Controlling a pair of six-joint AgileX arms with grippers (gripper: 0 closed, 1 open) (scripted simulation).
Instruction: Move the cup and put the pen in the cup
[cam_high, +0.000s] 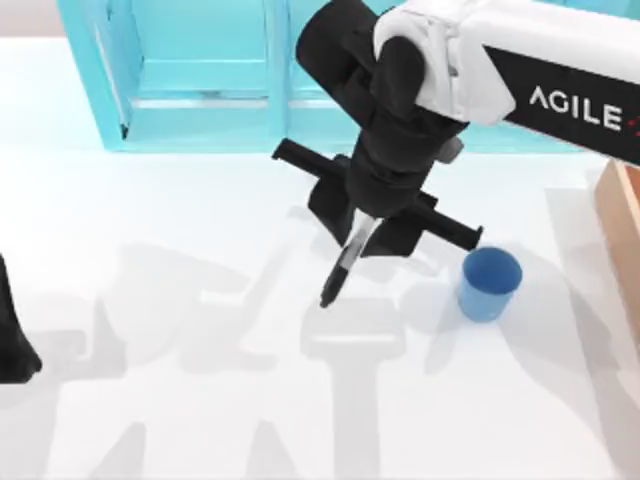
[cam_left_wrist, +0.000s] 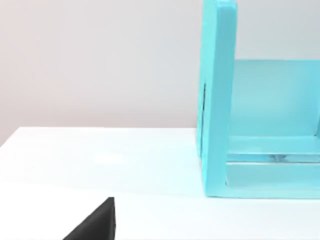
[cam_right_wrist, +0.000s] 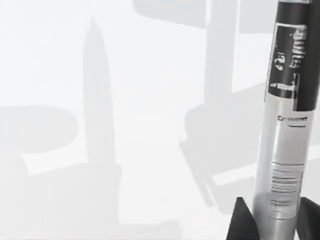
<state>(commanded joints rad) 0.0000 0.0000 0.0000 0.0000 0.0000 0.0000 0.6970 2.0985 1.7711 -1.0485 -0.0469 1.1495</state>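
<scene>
My right gripper (cam_high: 365, 225) hangs over the middle of the table, shut on the pen (cam_high: 345, 262), a slim black marker with a grey-white labelled barrel that points down and toward the table's front. In the right wrist view the pen (cam_right_wrist: 287, 125) runs up between my two dark fingertips (cam_right_wrist: 242, 222) above the bare white tabletop. The blue cup (cam_high: 489, 284) stands upright on the table to the right of the pen, apart from it. My left arm (cam_high: 12, 345) stays parked at the far left edge; a dark finger (cam_left_wrist: 97, 222) of it shows in the left wrist view.
A turquoise shelf unit (cam_high: 200, 75) stands along the back of the table, also seen as the turquoise shelf (cam_left_wrist: 220, 100) in the left wrist view. A brown box edge (cam_high: 622, 210) sits at the far right. White tabletop stretches in front of the cup.
</scene>
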